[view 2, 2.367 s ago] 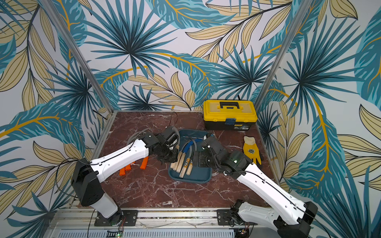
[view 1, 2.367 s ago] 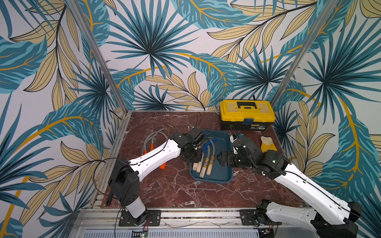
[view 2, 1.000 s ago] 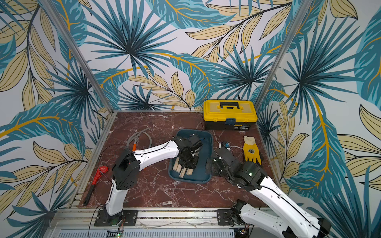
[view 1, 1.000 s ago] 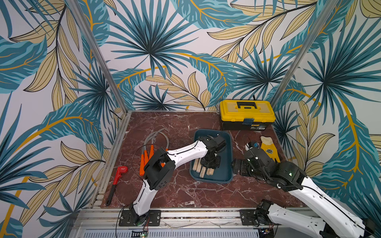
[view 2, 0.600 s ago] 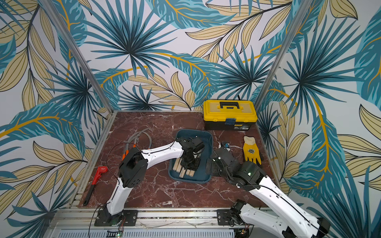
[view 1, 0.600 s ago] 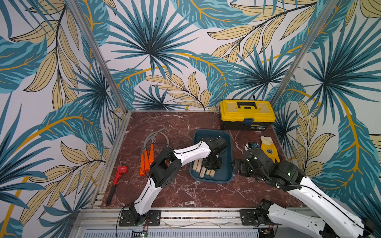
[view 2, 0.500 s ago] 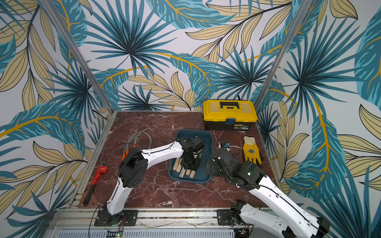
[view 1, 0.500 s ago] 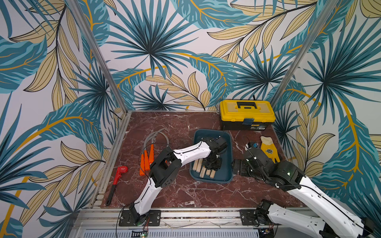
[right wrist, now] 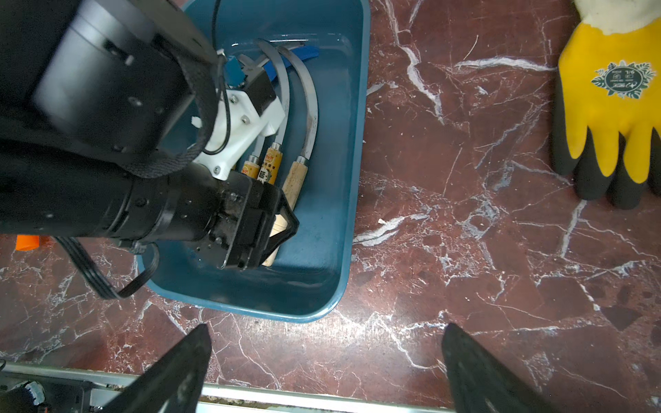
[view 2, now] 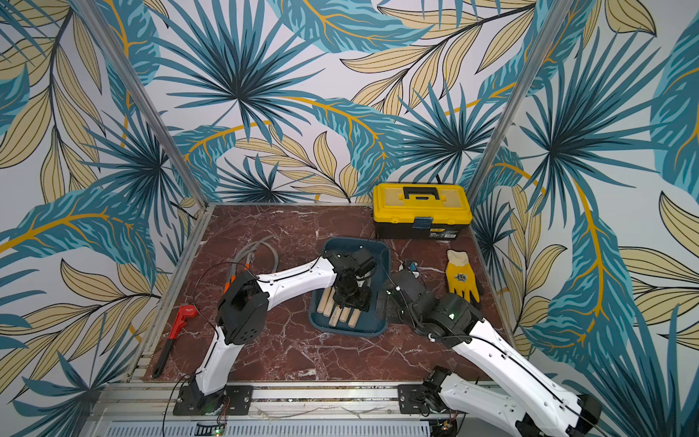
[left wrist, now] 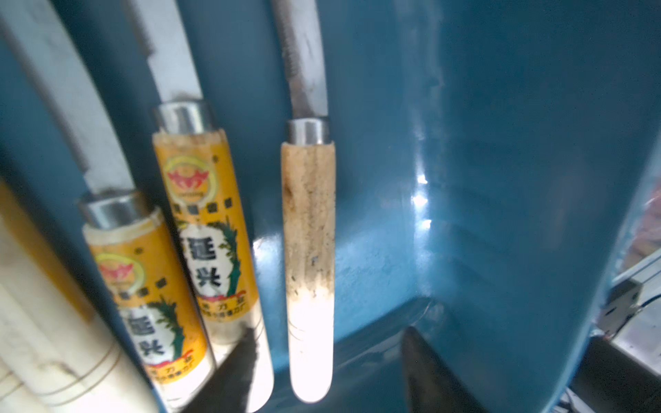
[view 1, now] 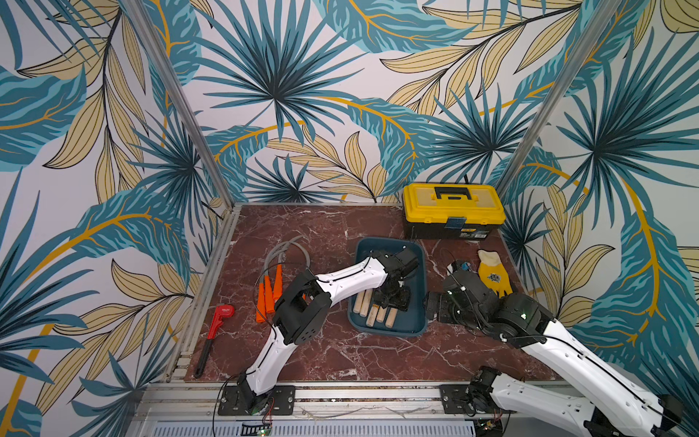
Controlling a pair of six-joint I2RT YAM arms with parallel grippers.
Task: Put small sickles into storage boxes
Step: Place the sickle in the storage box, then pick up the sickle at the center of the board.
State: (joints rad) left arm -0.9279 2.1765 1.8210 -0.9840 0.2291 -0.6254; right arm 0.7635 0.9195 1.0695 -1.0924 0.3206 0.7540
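Left claw (view 1: 391, 299) is down inside the storage box (view 1: 420, 265), jaws wide, nothing gripped. The plain-handled sickle (left wrist: 309, 232) lies flat on the box floor between its fingers (left wrist: 236, 372), touching neither. Just beside the claw on one side sit two labelled sickles (left wrist: 200, 229), with more pale handles past them. The top views show at least four wooden handle ends in the box, and a blue blade (right wrist: 304, 52) shows at the end beyond the claw. Right claw (right wrist: 325, 325) hangs over the counter (view 1: 340, 352) just outside the box's near wall, jaws wide and empty. Progress is well past halfway by my read: the wooden ones look stowed, and three orange-handled sickles (view 1: 269, 295) remain on the counter, well apart from the left claw, out past its elbow. Writing: the yellow handle labels carry a red winged emblem in a ring and large Chinese characters, the lower one looking like 兴; the fine print is blurred. The glove (right wrist: 608, 107) beyond the right claw has a round green leafy logo, text too small to read. The toolbox (view 1: 454, 212) front sticker and the wrench (view 1: 221, 316) head marking are unreadable.
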